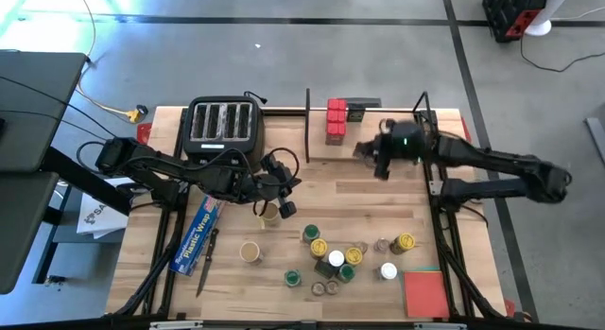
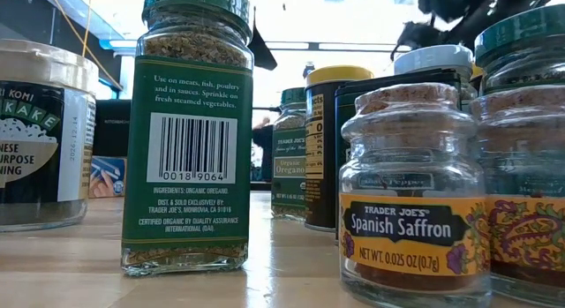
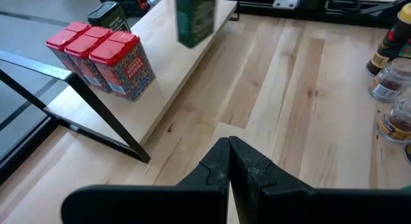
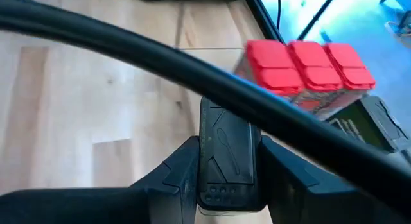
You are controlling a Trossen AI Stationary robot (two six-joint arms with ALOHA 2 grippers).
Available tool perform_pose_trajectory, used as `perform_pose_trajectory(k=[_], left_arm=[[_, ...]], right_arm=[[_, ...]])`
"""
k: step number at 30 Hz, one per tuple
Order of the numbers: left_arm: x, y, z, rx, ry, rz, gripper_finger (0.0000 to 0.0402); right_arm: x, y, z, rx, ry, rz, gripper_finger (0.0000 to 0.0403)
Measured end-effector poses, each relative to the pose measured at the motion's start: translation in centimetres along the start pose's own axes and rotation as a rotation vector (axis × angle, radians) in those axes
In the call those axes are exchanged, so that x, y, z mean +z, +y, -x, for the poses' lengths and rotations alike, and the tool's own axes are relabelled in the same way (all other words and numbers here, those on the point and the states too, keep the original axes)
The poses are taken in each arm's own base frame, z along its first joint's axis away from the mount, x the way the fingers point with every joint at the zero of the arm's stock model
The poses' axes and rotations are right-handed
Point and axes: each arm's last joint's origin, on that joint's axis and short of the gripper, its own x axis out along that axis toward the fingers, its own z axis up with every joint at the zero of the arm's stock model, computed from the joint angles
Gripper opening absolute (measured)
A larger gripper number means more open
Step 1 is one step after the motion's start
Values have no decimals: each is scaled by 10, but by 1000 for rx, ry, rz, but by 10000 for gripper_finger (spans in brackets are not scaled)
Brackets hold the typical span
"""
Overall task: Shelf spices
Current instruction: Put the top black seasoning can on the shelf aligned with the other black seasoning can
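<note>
The shelf (image 1: pixel 402 150), a light-wood board with black rod ends, lies at the table's far middle. Three red tins (image 1: pixel 336 120) and a black box (image 1: pixel 357 111) stand on it, as the left wrist view shows (image 3: pixel 96 54). My right gripper (image 1: pixel 367 154) is shut on another black spice box (image 4: pixel 228 147) just above the board, near the tins (image 4: pixel 308 67). My left gripper (image 1: pixel 284 203) hangs shut above the table's middle, near a tan mug, holding nothing (image 3: pixel 229 161). Several spice jars (image 1: pixel 345 256) stand near the front; many of them fill the low view (image 2: pixel 196 131) (image 2: pixel 410 193). My right gripper pinches the black box between its two fingers (image 4: pixel 183 166), one on each long side (image 4: pixel 204 144). The fingers slant downward from the table's right side. The box (image 3: pixel 194 18) hangs clear above the shelf board, roughly upright.
A black four-slot toaster (image 1: pixel 222 122) stands at the far left beside the shelf. A long blue plastic-wrap box (image 1: pixel 197 235) and a dark utensil (image 1: pixel 206 269) lie at the left front. A red square pad (image 1: pixel 425 292) lies at the right front. A black cable (image 4: pixel 128 44) crosses the right wrist view.
</note>
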Motion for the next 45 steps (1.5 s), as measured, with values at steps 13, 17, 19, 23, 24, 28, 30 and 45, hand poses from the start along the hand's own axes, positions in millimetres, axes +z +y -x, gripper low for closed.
perform_pose_trajectory(k=[13, 17, 19, 23, 24, 28, 30, 45], left_arm=[[1, 3, -2, 12, -1, 9, 0], [1, 3, -2, 12, -2, 9, 0], [1, 3, -2, 9, -2, 9, 0], [1, 3, -2, 2, 0, 9, 0], [1, 3, -2, 1, 0, 9, 0], [1, 3, -2, 0, 0, 9, 0], [1, 3, -2, -10, 2, 9, 0], [1, 3, -2, -14, 4, 10, 0]], right_arm=[[-29, -61, -49, 41, -6, -28, 122], [-31, -64, -57, 14, 6, 9, 131], [-31, -65, -58, -10, 13, 25, 142], [-29, -67, -58, -55, 3, 47, 155], [-29, -67, -58, -58, 0, 61, 155], [-29, -67, -58, -57, 2, 124, 158], [-29, -67, -58, -57, 2, 140, 159], [-20, -72, -54, -161, -35, 204, 191]])
